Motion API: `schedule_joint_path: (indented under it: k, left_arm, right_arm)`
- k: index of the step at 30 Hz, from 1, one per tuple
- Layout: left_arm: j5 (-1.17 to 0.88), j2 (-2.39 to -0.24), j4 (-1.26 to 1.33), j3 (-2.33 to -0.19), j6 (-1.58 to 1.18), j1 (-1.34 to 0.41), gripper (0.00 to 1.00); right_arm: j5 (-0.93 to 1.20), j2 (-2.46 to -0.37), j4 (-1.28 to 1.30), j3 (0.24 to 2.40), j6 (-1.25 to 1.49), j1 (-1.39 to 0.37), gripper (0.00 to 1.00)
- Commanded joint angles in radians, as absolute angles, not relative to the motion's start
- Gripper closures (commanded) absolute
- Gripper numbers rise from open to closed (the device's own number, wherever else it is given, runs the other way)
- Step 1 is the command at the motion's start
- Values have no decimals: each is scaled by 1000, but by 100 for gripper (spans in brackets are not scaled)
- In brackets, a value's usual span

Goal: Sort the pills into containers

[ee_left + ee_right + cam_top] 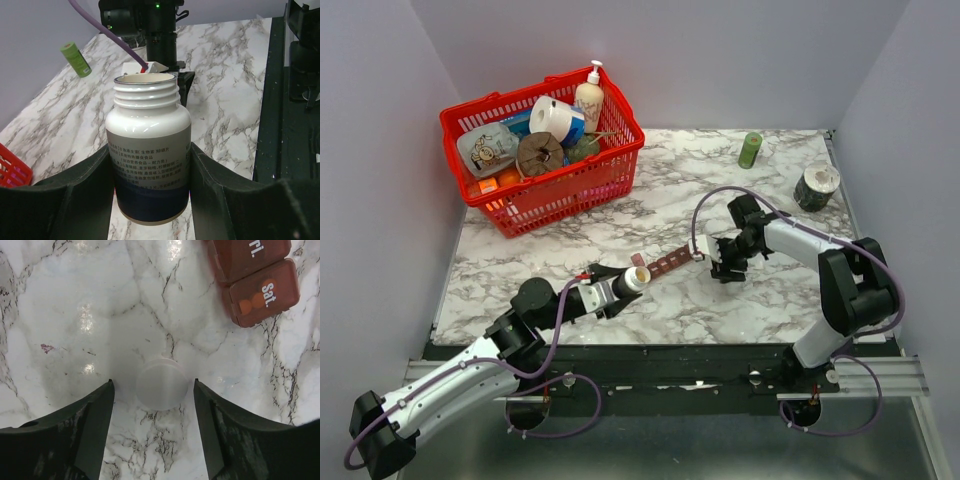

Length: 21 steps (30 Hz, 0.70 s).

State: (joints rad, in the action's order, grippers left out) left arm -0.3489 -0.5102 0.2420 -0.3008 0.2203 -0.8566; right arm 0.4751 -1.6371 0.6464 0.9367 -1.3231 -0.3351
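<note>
Marble table [750,305] is filling the overhead view, with pale walls closing it in on three sides. The left gripper [620,287] is clamping a white bottle [636,279] around its label, one finger pressing on each side in the wrist view. The bottle is tipping towards the strip [670,263], uncapped, with its mouth just beside the strip's near end (the bottle's inside is showing). The strip is lying slantwise mid-table between the two grippers, dark red-brown, its compartments in a row.

The right gripper [725,268] is hanging at the strip's far end with its fingers spread wide. A round white cap [161,384] is lying flat on the marble between them, touching neither. In the corner of that wrist view the end compartment is reading "Sat.", lid down, with orange shapes under the lettering (pills or print, I cannot tell).

A red basket [560,195] is sitting back left, packed with household goods. A green bottle [750,150] and a tape roll [816,186] are sitting back right.
</note>
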Motion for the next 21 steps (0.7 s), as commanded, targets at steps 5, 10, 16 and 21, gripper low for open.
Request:
schedule_joint_path:
  k: [5,10,16,21]
  left_arm:
    - [-391,-526,249,-339,238,-851,100]
    - [-416,-545,245,-341,218,-851,100]
    - [-500,-615,316,-338,157,-851,100]
    - [-557,-696,434,-331,60,-851,100]
  right_arm:
    - [411,-1680,670,974,-1290,-367,45]
    - [431,-1655,693,966,-1238,-371,77]
    - [723,-1421,878,1043,-1094,-371,79]
    - [984,-1264,942,1196,-996,-420,79]
